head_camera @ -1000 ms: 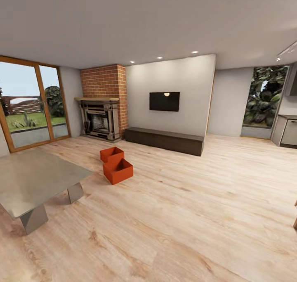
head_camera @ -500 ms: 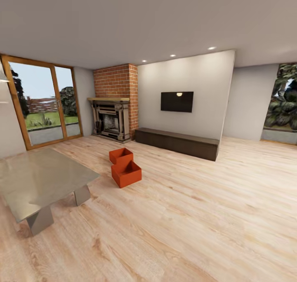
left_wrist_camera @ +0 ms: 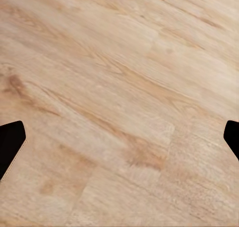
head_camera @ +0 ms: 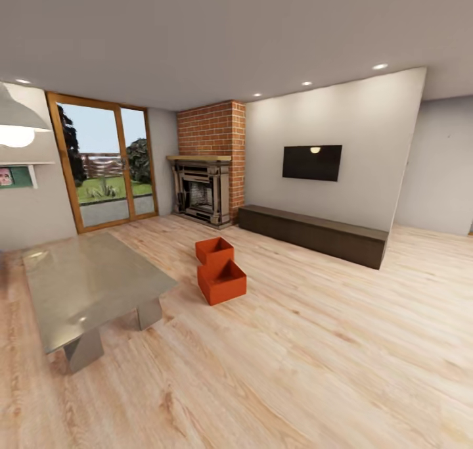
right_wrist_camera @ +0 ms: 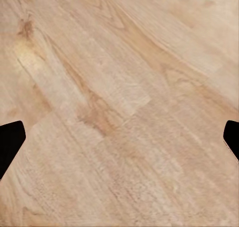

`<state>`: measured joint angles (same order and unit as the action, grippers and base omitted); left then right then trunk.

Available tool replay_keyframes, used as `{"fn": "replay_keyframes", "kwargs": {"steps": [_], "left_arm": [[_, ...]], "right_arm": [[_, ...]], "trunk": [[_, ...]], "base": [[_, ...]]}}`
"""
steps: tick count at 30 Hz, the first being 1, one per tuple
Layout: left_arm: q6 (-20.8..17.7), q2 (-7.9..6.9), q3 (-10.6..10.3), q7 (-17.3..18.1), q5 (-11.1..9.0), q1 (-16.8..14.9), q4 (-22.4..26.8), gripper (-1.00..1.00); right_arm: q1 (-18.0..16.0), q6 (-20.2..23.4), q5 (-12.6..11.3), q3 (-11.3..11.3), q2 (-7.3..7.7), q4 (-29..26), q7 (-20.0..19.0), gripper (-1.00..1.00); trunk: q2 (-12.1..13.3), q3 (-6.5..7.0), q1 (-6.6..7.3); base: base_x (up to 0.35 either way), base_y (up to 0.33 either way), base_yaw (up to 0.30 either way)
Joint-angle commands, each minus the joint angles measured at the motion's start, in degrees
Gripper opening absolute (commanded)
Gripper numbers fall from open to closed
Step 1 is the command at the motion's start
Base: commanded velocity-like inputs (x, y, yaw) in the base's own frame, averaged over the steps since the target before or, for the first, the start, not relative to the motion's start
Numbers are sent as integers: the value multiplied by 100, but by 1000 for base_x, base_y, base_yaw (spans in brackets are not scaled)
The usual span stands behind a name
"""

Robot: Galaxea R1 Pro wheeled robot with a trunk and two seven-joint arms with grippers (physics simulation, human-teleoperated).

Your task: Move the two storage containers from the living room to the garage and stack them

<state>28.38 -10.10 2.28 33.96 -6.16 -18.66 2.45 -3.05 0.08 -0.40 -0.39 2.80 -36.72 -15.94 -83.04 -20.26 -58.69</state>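
A: Scanning the living room from the head camera. Nearer container (head_camera: 222, 281) and farther container (head_camera: 215, 250) sitting on the wood floor (head_camera: 315, 357), just off the right side of the glass-topped table (head_camera: 92, 284), level with its far corner. Both upright, open tops up. Lined up one behind the other, touching or nearly so; hard to tell which.

B: And the grippers?

A: Left gripper (left_wrist_camera: 119, 142) spread wide, dark fingertips (left_wrist_camera: 10, 142) out at the frame edges, nothing but planks between them. Same for the right gripper (right_wrist_camera: 119, 142): released, empty, hanging over bare boards.

B: Best way to play the approach?

A: Judging from here, too far off for any reach, so driving in comes first. Better to come across the open floor right of the table, not along its edge, leaving room for the base beside those angled legs. Then stopping square to the nearer container, lowering the trunk, bringing both arms down.

B: Grip choice?

A: Probably one gripper per opposite wall, fingers straddling the thin rim, closing evenly. Worth watching for a nudge into the farther container behind it, and for a tilt on the lift.
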Motion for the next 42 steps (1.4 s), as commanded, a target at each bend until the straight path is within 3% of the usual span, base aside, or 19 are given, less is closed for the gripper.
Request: {"fn": "replay_keyframes", "kwargs": {"steps": [1, 42], "left_arm": [[-17, -1, 18, 58, -52, -6, -8, 100], [-25, -1, 17, 58, -52, -6, -8, 100]], "right_arm": [[-2, 1, -4, -5, 1, -2, -23, 100], [-2, 1, -4, -5, -5, 7, -23, 100]], "trunk": [[-3, -7, -4], [-3, -7, -4]], "base": [[347, -76, 87], [347, -119, 17]]}}
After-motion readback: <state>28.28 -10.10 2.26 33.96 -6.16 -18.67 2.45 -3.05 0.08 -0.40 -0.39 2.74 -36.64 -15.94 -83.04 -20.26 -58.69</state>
